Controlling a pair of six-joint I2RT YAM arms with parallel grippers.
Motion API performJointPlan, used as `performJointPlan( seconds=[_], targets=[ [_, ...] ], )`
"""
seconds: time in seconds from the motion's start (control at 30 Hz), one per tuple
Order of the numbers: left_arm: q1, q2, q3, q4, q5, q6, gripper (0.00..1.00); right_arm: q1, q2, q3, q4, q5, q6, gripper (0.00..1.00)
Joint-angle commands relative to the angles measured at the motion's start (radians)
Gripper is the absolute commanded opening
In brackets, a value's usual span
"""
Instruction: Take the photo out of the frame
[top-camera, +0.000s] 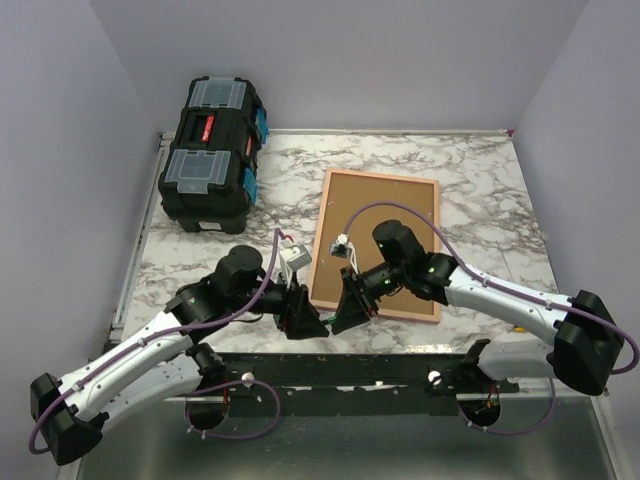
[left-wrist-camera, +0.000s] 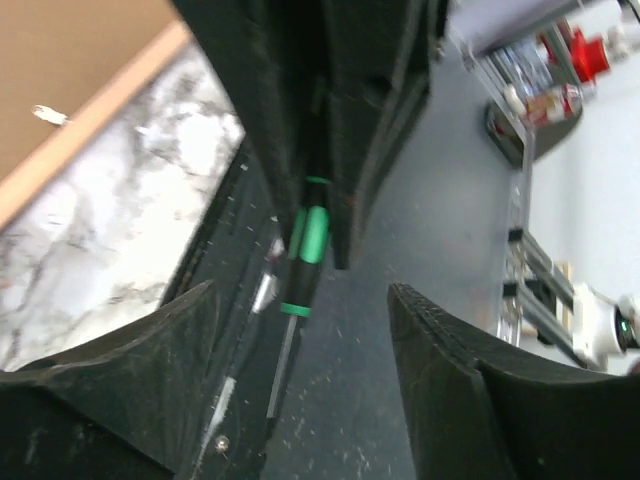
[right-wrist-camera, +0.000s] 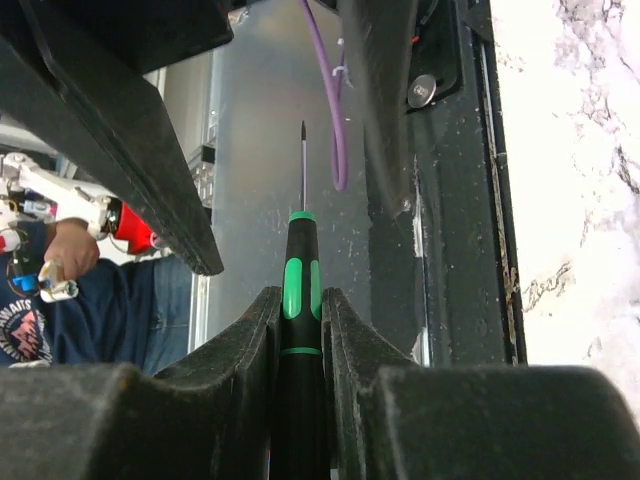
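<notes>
Marble-patterned table (top-camera: 480, 170) sits between plain pale walls, and it carries all you are working with. Your right gripper (right-wrist-camera: 302, 300) has its fingers pinched narrow around the black-and-green handle of a screwdriver (left-wrist-camera: 310, 235), whose thin blade points toward your left gripper. Your left gripper (left-wrist-camera: 300, 290) faces it just beside, fingers spread wide with the screwdriver's blade between them; its handle shows beyond the gap. Both grippers hang well above the table, just inside the near edge, by the near left corner of the frame (top-camera: 375, 190). That frame lies flat in the middle of the table, cork back up inside its pink rim, so the photo does not show. At the far left corner stands a black toolbox (top-camera: 212, 150), lid closed; its clear-topped lid compartments are too small to tell what they hold.
</notes>
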Motion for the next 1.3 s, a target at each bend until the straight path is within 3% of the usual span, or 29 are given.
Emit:
performJointPlan(
  seconds=[0.0, 0.1, 0.27, 0.33, 0.37, 0.47, 0.53, 0.6, 0.77, 0.9, 1.03, 1.27],
  targets=[
    [-0.077, 0.009, 0.024, -0.005, 0.138, 0.045, 0.64, 0.011, -0.002, 0.015, 0.060, -0.048, -0.009, 0.01],
    [-0.096, 0.017, 0.015, 0.041, 0.197, 0.029, 0.51, 0.017, 0.001, 0.019, 0.072, -0.060, -0.004, 0.01],
    [-0.102, 0.021, 0.024, 0.025, 0.194, 0.044, 0.00, 0.022, -0.003, 0.026, 0.088, -0.060, -0.004, 0.01],
    [-0.104, 0.001, 0.026, -0.007, 0.127, 0.054, 0.00, 0.022, -0.004, 0.029, 0.107, -0.058, 0.021, 0.02],
    [-0.104, -0.012, 0.027, -0.019, 0.078, 0.057, 0.00, 0.022, -0.008, 0.030, 0.114, -0.027, 0.038, 0.14],
    [-0.104, -0.064, 0.022, -0.033, -0.039, 0.043, 0.00, 0.022, -0.034, 0.018, 0.151, 0.133, 0.133, 0.61],
    [-0.102, -0.091, 0.017, -0.029, -0.097, 0.023, 0.00, 0.022, -0.048, -0.017, 0.234, 0.234, 0.247, 0.74],
    [-0.102, -0.110, 0.008, -0.011, -0.127, -0.007, 0.00, 0.022, -0.061, -0.079, 0.364, 0.300, 0.380, 0.79],
    [-0.102, -0.134, -0.009, 0.034, -0.175, -0.073, 0.00, 0.022, -0.096, -0.214, 0.680, 0.408, 0.638, 0.81],
    [-0.102, -0.145, -0.021, 0.070, -0.206, -0.121, 0.00, 0.023, -0.103, -0.271, 0.843, 0.388, 0.691, 0.73],
    [-0.100, -0.121, -0.004, 0.061, -0.210, -0.135, 0.00, 0.023, -0.114, -0.260, 0.808, 0.397, 0.663, 0.59],
    [-0.093, -0.115, 0.010, 0.048, -0.216, -0.128, 0.00, 0.024, -0.101, -0.262, 0.841, 0.361, 0.660, 0.47]
  ],
)
